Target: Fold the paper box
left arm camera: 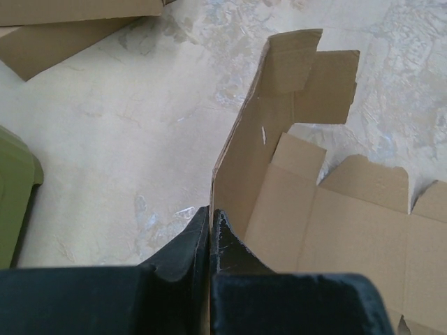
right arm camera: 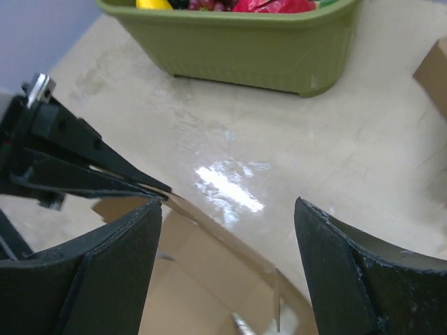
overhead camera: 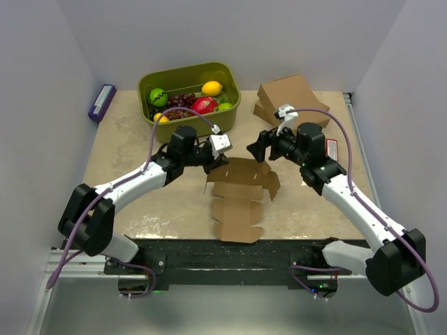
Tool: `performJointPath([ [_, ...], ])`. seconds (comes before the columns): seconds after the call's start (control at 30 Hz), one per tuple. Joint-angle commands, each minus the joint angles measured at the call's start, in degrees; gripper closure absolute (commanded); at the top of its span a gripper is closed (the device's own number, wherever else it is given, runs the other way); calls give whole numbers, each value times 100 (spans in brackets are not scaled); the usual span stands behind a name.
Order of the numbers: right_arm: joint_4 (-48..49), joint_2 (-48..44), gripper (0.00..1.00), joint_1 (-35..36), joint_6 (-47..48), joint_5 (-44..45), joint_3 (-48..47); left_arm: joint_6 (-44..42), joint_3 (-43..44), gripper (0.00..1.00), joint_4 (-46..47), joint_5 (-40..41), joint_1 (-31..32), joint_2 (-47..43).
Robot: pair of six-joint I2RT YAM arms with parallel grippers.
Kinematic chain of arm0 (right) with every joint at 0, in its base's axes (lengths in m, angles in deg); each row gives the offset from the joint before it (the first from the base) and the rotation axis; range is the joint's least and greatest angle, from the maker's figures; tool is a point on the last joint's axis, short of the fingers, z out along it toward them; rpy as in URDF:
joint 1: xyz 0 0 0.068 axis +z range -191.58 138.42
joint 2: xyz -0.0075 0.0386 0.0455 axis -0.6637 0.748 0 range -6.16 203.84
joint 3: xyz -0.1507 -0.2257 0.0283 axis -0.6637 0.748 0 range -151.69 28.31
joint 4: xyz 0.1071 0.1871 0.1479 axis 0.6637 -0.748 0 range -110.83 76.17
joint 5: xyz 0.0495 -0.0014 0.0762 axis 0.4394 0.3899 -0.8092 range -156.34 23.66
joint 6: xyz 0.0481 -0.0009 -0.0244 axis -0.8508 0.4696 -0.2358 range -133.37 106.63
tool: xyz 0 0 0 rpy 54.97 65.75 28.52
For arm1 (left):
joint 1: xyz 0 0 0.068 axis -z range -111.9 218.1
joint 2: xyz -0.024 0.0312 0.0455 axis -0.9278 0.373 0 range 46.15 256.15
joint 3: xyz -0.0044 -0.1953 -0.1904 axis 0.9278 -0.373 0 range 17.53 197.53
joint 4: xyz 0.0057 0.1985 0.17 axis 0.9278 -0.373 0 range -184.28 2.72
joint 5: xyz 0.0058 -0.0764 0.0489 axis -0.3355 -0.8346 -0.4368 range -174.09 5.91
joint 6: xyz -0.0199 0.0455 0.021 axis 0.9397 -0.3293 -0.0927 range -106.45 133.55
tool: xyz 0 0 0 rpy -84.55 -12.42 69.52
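Observation:
The paper box (overhead camera: 237, 209) is a brown die-cut sheet lying mid-table, its far wall raised and its near flaps flat. My left gripper (overhead camera: 223, 160) is shut on the left end of that raised wall. In the left wrist view the jaws (left arm camera: 210, 213) pinch the thin cardboard edge, and the wall and its end flaps (left arm camera: 279, 118) stand upright beyond them. My right gripper (overhead camera: 259, 149) hovers open above the far right corner of the box. The right wrist view shows its fingers (right arm camera: 228, 204) spread wide over the wall's top edge (right arm camera: 230, 241), touching nothing.
A green tub (overhead camera: 230, 105) of fruit stands at the back centre. Larger stacked cardboard boxes (overhead camera: 290, 98) sit at the back right, close behind the right gripper. A purple block (overhead camera: 102, 102) lies at the far left edge.

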Motion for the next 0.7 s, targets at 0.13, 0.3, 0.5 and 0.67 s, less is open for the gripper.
performJointPath([
  [0.13, 339, 571, 23, 12, 2313, -964, 106, -443, 350, 100, -307, -445, -16, -95],
  [0.3, -4, 1054, 26, 12, 2727, -1526, -150, -469, 412, 100, -394, -436, -17, -51],
  [0.5, -13, 1336, 35, 12, 2763, -1896, -141, -452, 473, 100, -386, -462, -87, 10],
  [0.67, 83, 1407, 51, 21, 2684, -1800, -80, -329, 552, 100, -342, -550, -201, 72],
])
